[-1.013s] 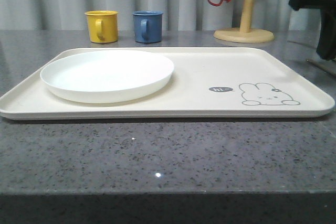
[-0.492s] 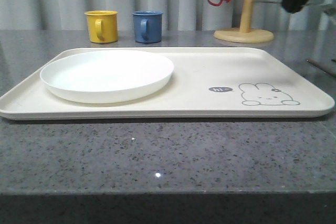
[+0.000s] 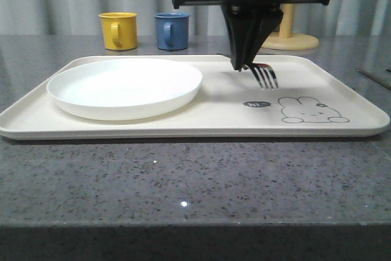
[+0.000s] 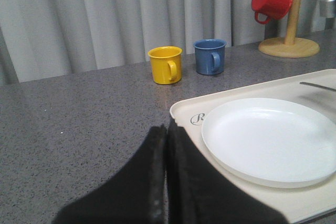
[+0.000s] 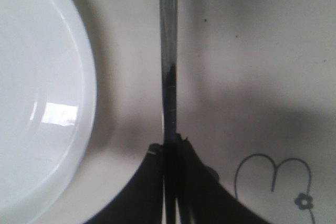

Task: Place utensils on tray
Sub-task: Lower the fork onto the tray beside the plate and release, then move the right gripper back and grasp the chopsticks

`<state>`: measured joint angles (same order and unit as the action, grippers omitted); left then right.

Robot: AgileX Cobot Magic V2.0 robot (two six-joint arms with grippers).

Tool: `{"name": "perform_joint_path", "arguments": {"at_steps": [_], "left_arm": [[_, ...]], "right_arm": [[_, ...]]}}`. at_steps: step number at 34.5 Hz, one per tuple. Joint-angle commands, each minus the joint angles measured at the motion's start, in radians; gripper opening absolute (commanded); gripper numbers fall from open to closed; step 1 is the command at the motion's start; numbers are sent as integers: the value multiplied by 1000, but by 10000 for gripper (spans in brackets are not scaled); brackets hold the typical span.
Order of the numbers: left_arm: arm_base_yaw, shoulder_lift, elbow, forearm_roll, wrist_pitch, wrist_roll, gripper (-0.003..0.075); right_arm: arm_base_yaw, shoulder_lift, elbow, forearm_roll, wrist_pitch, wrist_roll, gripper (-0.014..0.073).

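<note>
1. Grey speckled counter, curtain backdrop. Front view: right gripper (image 3: pixel 249 64) hangs over the tray (image 3: pixel 360 111), clamped on the fork (image 3: pixel 265 76); tines stick out toward the camera, just above the tray floor, between the white plate (image 3: pixel 124 87) and the rabbit drawing (image 3: pixel 311 110). Step in hand: setting the first utensil down. Next move likely calls for a short descent, then release so the fork lies flat beside the plate.
2. Front view, pose: right arm reaches in from above, fingers pointing straight down, wrist bar level. Yellow mug (image 3: pixel 118 30) and blue mug (image 3: pixel 171 30) sit behind the tray. Thin metal pieces at the counter's far right, off the tray, may be other utensils; too small to tell.
3. Left wrist view: left gripper (image 4: pixel 167 182) pressed together, empty, parked over bare counter off the tray corner (image 4: pixel 181 113) nearest the plate. Red mug (image 4: pixel 271 2) hangs on the wooden mug tree (image 4: pixel 290 35).
4. Right wrist view: fork handle (image 5: pixel 168 61) pinched between the fingers (image 5: pixel 197 182), running alongside the plate rim (image 5: pixel 90 93), over the tray.
</note>
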<state>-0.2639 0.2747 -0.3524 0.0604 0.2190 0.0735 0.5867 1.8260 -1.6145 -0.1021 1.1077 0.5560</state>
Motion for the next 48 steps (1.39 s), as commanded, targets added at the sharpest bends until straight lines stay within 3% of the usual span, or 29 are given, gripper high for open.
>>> {"name": "perform_joint_path", "arguments": {"at_steps": [1, 13, 23, 30, 35, 48], "left_arm": [[-2, 10, -28, -2, -85, -12, -18], [-2, 10, -28, -2, -85, -12, -18], [-2, 10, -28, -2, -85, -12, -18], [-2, 10, -28, -2, -85, -12, -18], [-2, 10, -28, -2, -85, -12, -18], [-2, 10, -28, -2, -85, -12, -18]], "right_arm": [[-1, -20, -35, -21, -40, 59, 16], [-1, 19, -35, -4, -102, 114, 18], [-1, 19, -35, 7, -103, 115, 176], [-1, 19, -38, 12, -101, 115, 198], [-4, 12, -91, -4, -23, 114, 198], [-165, -79, -172, -24, 164, -117, 198]]}}
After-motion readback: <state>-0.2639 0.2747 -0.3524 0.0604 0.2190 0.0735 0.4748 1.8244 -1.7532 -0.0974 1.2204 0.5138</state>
